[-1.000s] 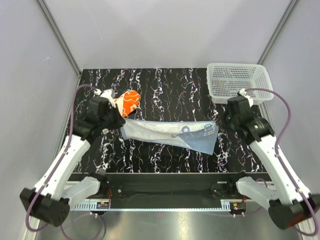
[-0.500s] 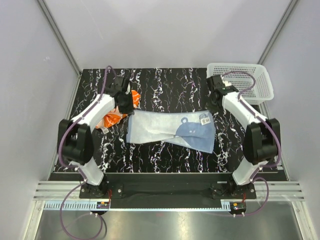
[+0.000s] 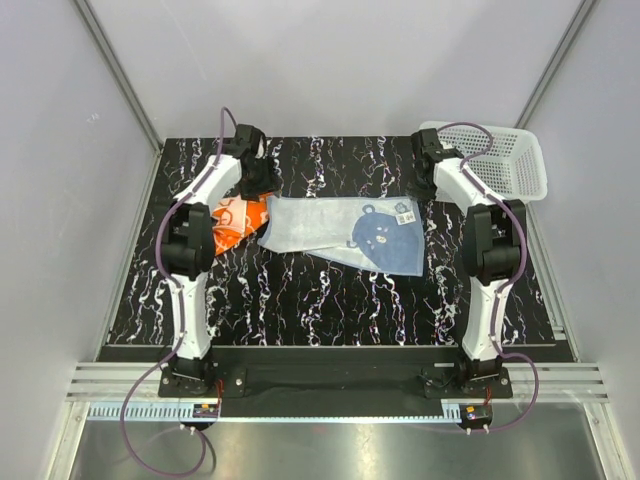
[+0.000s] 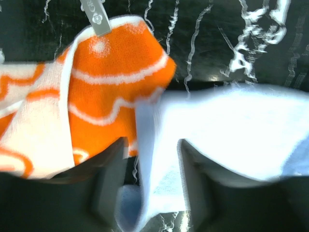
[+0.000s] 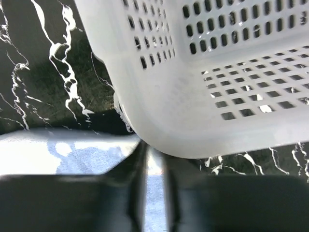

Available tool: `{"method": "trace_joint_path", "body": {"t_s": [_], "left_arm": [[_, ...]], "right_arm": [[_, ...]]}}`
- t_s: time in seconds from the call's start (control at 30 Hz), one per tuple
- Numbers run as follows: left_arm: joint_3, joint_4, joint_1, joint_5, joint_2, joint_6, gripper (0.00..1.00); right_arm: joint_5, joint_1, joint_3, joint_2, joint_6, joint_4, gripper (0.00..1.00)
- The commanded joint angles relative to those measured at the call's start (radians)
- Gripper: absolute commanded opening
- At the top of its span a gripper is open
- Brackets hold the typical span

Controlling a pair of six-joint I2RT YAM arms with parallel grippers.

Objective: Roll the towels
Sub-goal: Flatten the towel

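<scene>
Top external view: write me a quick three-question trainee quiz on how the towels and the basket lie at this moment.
1. True or false: the light blue towel is already rolled.
2. The orange towel lies at that towel's: A) left end, B) right end, C) middle.
3. What stands at the table's far right corner?
Key: 1 false, it lies spread flat. 2 A. 3 the white mesh basket.

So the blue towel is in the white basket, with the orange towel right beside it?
No. The blue towel lies flat on the table, not in the basket, as the top view shows. The orange towel is right beside it.
</scene>
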Motion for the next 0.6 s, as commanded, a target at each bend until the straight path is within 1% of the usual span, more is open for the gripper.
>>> {"method": "trace_joint_path", "body": {"t_s": [0.0,0.03,0.07,0.1,0.13,0.17,0.23,0.27,0.3,0.37,0.4,0.47,0.5,0.53,0.57], "left_arm": [[0.090,-0.070,0.006,0.013,0.023,0.015,0.66],[0.082,-0.057,0.005,0.007,-0.009,0.016,0.70],[0.067,-0.051,0.005,0.005,-0.031,0.016,0.82],[0.042,-0.048,0.005,0.001,-0.052,0.015,0.85],[0.025,-0.047,0.005,-0.002,-0.099,0.013,0.88],[0.010,-0.044,0.005,-0.003,-0.126,0.012,0.89],[-0.077,-0.023,0.003,-0.013,-0.221,0.007,0.89],[-0.163,-0.012,0.002,-0.018,-0.257,0.007,0.89],[-0.204,0.011,0.002,-0.022,-0.329,0.005,0.89],[-0.296,0.028,0.002,-0.027,-0.399,-0.001,0.89],[-0.379,0.047,0.002,-0.021,-0.461,-0.004,0.89],[-0.473,0.080,0.000,-0.010,-0.520,-0.004,0.88],[-0.508,0.110,0.000,-0.004,-0.558,-0.004,0.88],[-0.572,0.126,0.000,0.011,-0.569,0.004,0.88],[-0.594,0.143,-0.001,0.028,-0.577,0.008,0.87]], "right_arm": [[-0.028,-0.001,0.059,0.000,-0.033,-0.017,0.34],[-0.028,-0.001,0.048,-0.029,-0.033,-0.012,0.49],[-0.029,-0.001,0.037,-0.047,-0.036,-0.006,0.56],[-0.031,-0.001,0.019,-0.067,-0.038,0.001,0.64],[-0.031,-0.001,0.011,-0.107,-0.039,0.003,0.73],[-0.031,-0.001,0.005,-0.129,-0.038,0.003,0.77],[-0.045,-0.001,-0.010,-0.190,-0.039,-0.014,0.81],[-0.049,-0.001,-0.030,-0.213,-0.038,-0.021,0.81],[-0.052,-0.001,-0.045,-0.263,-0.036,-0.037,0.82],[-0.054,0.001,-0.100,-0.326,-0.023,-0.045,0.82],[-0.058,0.001,-0.184,-0.400,-0.007,-0.037,0.82],[-0.066,0.001,-0.281,-0.474,0.017,-0.026,0.82],[-0.075,0.001,-0.382,-0.510,0.031,-0.006,0.82],[-0.112,0.001,-0.432,-0.571,0.054,0.008,0.82],[-0.135,0.001,-0.481,-0.598,0.066,0.023,0.82]]}}
